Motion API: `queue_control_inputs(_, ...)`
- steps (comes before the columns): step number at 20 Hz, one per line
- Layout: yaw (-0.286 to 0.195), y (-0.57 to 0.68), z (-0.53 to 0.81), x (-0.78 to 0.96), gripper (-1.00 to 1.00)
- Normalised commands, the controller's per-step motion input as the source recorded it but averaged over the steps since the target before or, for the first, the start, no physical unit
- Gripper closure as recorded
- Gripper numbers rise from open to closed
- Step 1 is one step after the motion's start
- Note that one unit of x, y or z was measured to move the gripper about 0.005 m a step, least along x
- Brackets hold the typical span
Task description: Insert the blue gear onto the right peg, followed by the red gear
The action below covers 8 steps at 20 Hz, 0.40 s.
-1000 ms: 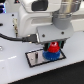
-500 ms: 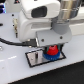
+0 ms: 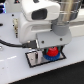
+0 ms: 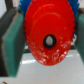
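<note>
Red gear (image 4: pixel 49 35) fills my wrist view right now, face-on to the camera, its dark centre hole looking straight at me, so its axis runs along the line of sight. It sits squarely between the two teal finger pads (image 4: pixel 12 42), one pad pressed to each side of its rim: I read the gripper (image 3: pixel 49 50) as clamped on the red gear. Behind it I catch only a sliver of the blue gear (image 4: pixel 24 11), toothed edge peeking past the red rim; the rest is covered. In the exterior view the red gear (image 3: pixel 50 52) shows low between the fingers, with a blue arc (image 3: pixel 51 57) just beneath it, both over the silver-grey base plate (image 3: pixel 34 60) on the white table (image 3: pixel 15 70). I cannot tell whether red touches blue; the gripper body hides that. The wrist picture is blurred, but teeth on the red rim can be made out. The arm's white housing (image 3: pixel 42 12) blocks everything behind.
</note>
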Motion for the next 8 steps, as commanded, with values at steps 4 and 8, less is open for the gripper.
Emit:
queue_control_inputs(4,0.0,0.02,-0.08,0.0,-1.0)
queue_control_inputs(8,0.0,0.15,0.6,0.01,-1.0)
